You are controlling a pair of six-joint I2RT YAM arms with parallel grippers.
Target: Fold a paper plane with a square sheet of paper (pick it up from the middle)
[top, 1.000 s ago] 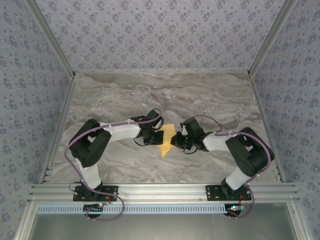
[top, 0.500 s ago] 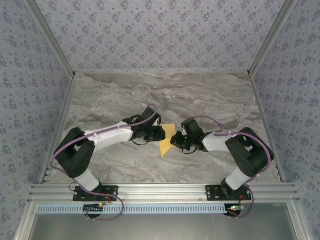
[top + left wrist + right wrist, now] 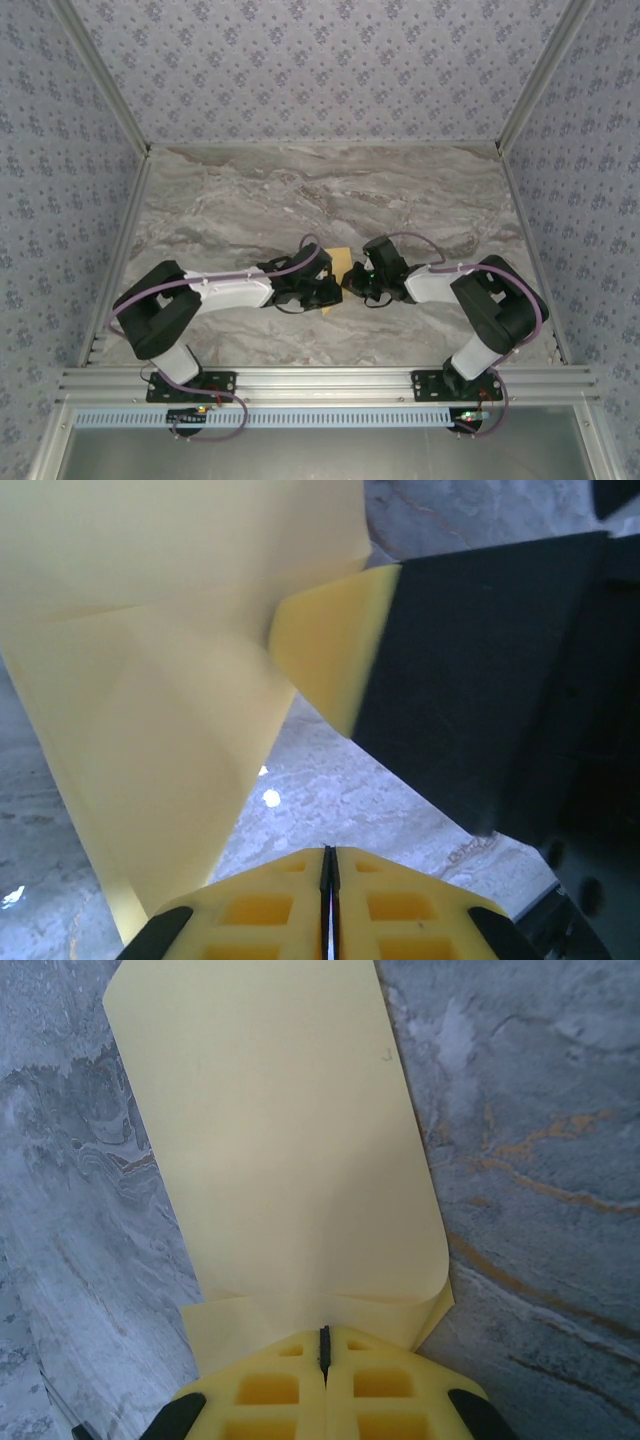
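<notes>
The right pincer (image 3: 323,1345) has its yellow pads pressed hard together on the near edge of the thin mustard-yellow sheet of paper (image 3: 290,1140). The sheet fans away toward the top of the right wrist frame and looks lifted off the grey marbled tabletop (image 3: 250,200). My read is that this is an anchor grip, with one side holding the sheet steady so the other can work a fold.

Over to the left pincer (image 3: 330,865), at the bottom centre of its own wrist view. Its pads are closed down to a thin dark seam, and I see no paper in that seam. The sheet hangs in the upper left of that frame with creases crossing it. Its lower tip slips past the pincer's left corner, but whether it touches there I cannot tell. The right pincer's yellow pad bites the sheet's edge near the upper middle of the frame.

From the top camera, both pincers meet near the middle of the tabletop. A little yellow peeks out between and just above them. Closing in tight like this suits pressing or re-gripping a crease.

The count is one sheet, partly creased and not yet a dart. There are two arms and two pincers, one pinching paper and one closed on nothing I can see.
</notes>
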